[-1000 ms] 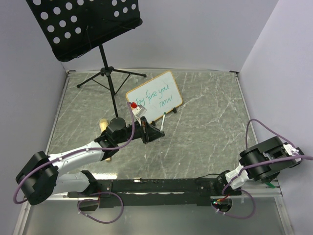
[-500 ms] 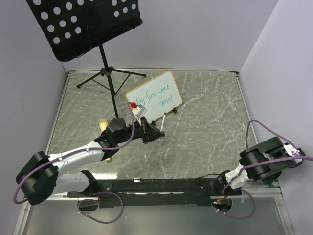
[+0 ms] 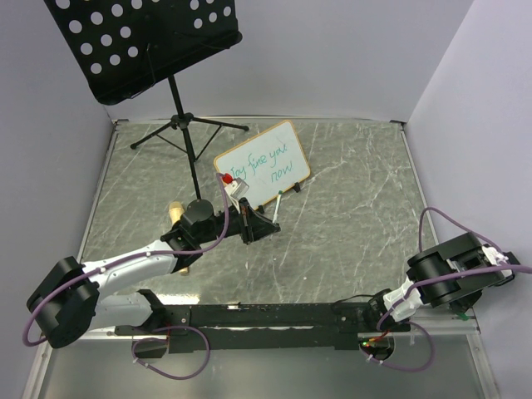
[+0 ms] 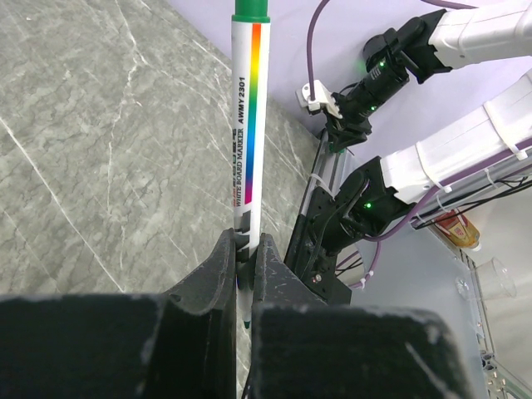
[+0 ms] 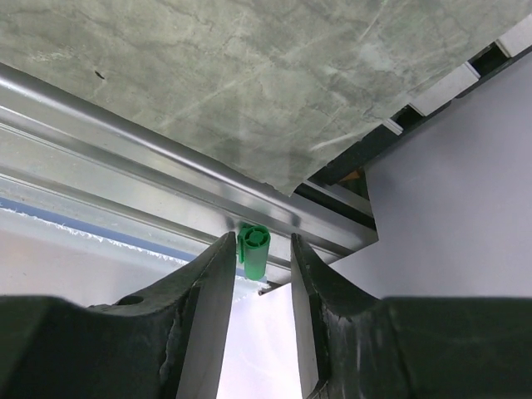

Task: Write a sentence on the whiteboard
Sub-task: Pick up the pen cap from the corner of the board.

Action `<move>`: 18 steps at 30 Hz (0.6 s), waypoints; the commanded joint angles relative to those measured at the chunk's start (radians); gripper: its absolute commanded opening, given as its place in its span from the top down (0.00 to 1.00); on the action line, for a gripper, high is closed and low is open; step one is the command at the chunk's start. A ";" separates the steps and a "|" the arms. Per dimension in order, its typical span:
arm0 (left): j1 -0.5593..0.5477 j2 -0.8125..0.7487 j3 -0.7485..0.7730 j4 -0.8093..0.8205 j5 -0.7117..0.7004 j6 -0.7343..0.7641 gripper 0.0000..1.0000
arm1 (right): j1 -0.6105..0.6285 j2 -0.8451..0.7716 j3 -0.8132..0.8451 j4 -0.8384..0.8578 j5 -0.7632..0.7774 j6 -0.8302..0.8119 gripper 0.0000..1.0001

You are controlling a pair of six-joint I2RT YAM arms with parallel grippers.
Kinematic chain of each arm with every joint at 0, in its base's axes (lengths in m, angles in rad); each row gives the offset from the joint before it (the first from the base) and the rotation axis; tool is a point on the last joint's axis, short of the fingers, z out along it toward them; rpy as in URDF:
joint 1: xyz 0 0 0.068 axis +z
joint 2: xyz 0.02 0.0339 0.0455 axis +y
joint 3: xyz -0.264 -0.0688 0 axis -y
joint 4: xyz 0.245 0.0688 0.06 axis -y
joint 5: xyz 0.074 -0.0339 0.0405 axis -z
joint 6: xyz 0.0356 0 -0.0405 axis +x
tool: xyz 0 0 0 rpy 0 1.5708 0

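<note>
Top external: the whiteboard [image 3: 262, 166] stood propped near the table's [image 3: 349, 216] far middle. I judged it light, tippy, best gripped by its frame. Left gripper [image 4: 245, 245] pinched the marker [image 4: 248, 125]; right gripper [image 5: 259, 245] gaped around a green cap [image 5: 253, 249].

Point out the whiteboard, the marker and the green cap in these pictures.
whiteboard [image 3: 262, 166]: top external view, on its written white face.
marker [image 4: 248, 125]: left wrist view, on its rainbow-striped barrel.
green cap [image 5: 253, 252]: right wrist view, on its body.

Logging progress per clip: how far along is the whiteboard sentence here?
Done: green words already cover the whiteboard. In hand: the left gripper clamps the marker. Left: probably recapping; the green cap sits between the open jaws of the right gripper.
</note>
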 commanded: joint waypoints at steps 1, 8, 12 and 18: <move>0.001 -0.009 0.022 0.040 0.018 0.008 0.99 | -0.014 0.020 -0.007 -0.006 0.024 -0.037 0.61; 0.001 -0.018 0.017 0.039 0.015 0.010 0.99 | -0.023 0.048 -0.021 0.000 0.036 -0.022 0.67; 0.002 -0.023 0.016 0.031 0.014 0.013 0.99 | -0.026 0.046 -0.010 -0.021 0.016 -0.009 0.85; 0.006 -0.027 0.016 0.045 0.005 -0.007 0.99 | -0.017 -0.016 0.045 -0.158 -0.047 0.000 0.95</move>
